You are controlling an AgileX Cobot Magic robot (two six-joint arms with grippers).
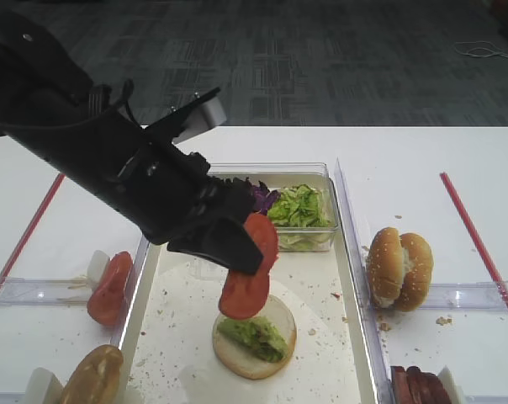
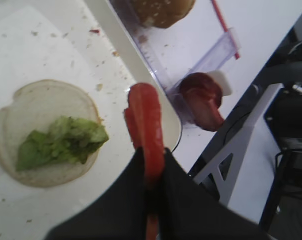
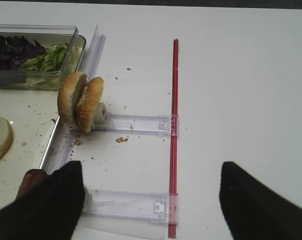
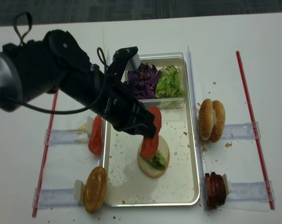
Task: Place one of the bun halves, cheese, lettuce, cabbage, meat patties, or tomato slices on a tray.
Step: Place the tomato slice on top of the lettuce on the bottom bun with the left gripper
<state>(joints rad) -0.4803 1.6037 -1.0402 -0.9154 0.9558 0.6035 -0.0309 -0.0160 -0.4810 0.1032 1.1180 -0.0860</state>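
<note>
Presently the left pincer [image 1: 252, 252] is pinched on a tomato slice [image 1: 249, 268], holding it by its upper edge so that it hangs on edge above the tray [image 1: 342, 337]. The slice sits over, or just at the rim of, a bun half [image 1: 254, 337] lying cut face up on the tray with lettuce [image 1: 256, 335] on it (contact between slice and bun cannot be confirmed from these views). An edge grip leaves the broad face free to drop flat onto the lettuce, which I judge to be the reason for it.

More tomato slices [image 1: 109, 288] stand on edge in a clear holder on the tabletop [image 1: 422, 160] left of the tray, kept upright for easy pinching. A whole bun [image 1: 399, 269] stands likewise to the right. A clear tub [image 1: 321, 240] at the tray's far end holds cabbage [image 4: 143, 78] and more lettuce.

The right pincer [image 3: 151, 200] stands spread and empty over the tabletop, well apart from the work.

Judgement: lowering and release are the remaining steps; the slice may fall skewed.
</note>
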